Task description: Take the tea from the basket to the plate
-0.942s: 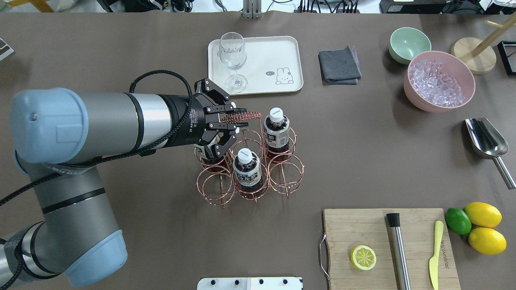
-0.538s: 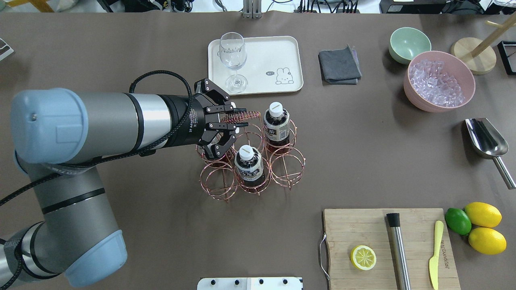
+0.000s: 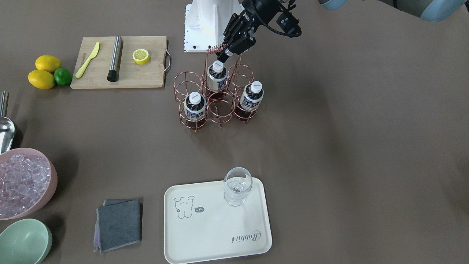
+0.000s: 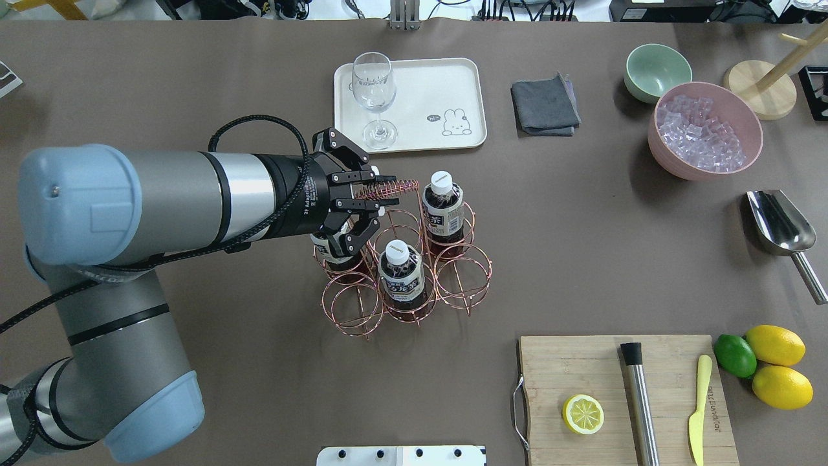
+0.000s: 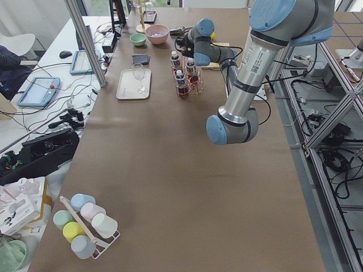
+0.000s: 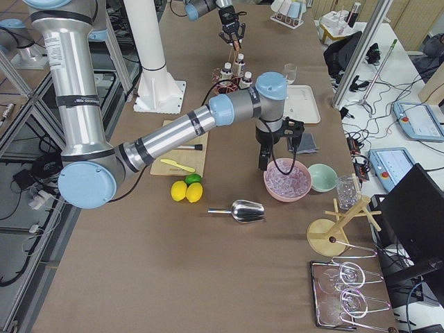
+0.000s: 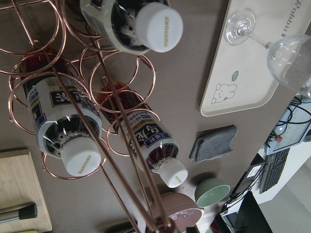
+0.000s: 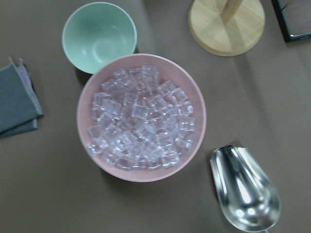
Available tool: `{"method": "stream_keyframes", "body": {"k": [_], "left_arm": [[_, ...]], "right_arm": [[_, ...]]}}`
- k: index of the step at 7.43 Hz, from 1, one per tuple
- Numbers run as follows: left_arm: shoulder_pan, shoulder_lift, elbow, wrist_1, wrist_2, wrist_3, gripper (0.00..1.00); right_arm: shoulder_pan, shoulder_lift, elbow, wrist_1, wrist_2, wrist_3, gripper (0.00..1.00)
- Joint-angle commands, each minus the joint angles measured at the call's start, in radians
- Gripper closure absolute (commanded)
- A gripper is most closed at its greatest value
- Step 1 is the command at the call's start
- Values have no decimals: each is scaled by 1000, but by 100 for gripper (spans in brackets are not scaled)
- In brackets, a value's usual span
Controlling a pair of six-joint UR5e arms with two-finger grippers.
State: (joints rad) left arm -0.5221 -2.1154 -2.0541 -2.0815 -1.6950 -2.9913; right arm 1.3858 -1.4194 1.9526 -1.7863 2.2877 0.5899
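Observation:
Three tea bottles stand in the copper wire basket [image 4: 462,278] at mid table: one at the far right [image 4: 443,208], one in the near middle [image 4: 402,277], one half hidden under my left gripper [image 4: 328,250]. My left gripper [image 4: 387,195] is shut on the basket's twisted wire handle [image 4: 398,188]; the front view shows this too [image 3: 223,55]. The left wrist view looks down the handle at the bottles [image 7: 63,128]. The cream plate [image 4: 446,84] lies beyond the basket. My right gripper [image 6: 263,165] hangs over the ice bowl; it is open.
A wine glass [image 4: 374,90] stands on the plate's left part. A grey cloth [image 4: 544,103], a green bowl [image 4: 656,70] and a pink ice bowl [image 4: 705,152] lie far right. A metal scoop [image 4: 779,226] and a cutting board [image 4: 582,369] with lemon half, muddler and knife are near right.
The basket with its bottles has swayed a little to the right and toward the near side while my left gripper keeps hold of the handle. The arm has barely moved.

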Motion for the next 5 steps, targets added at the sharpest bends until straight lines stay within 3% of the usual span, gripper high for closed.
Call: {"method": "stream_keyframes", "body": {"k": [1,3,5], "left_arm": [[1,2,0,-2,0,0,100],[1,2,0,-2,0,0,100],[5,2,2,-2,0,0,100]], "right_arm": [[-147,123,58,-2,9,296,0],[-221,190,58,-7,33,459,0],[-264,278,45,-8,61,464,1]]}}
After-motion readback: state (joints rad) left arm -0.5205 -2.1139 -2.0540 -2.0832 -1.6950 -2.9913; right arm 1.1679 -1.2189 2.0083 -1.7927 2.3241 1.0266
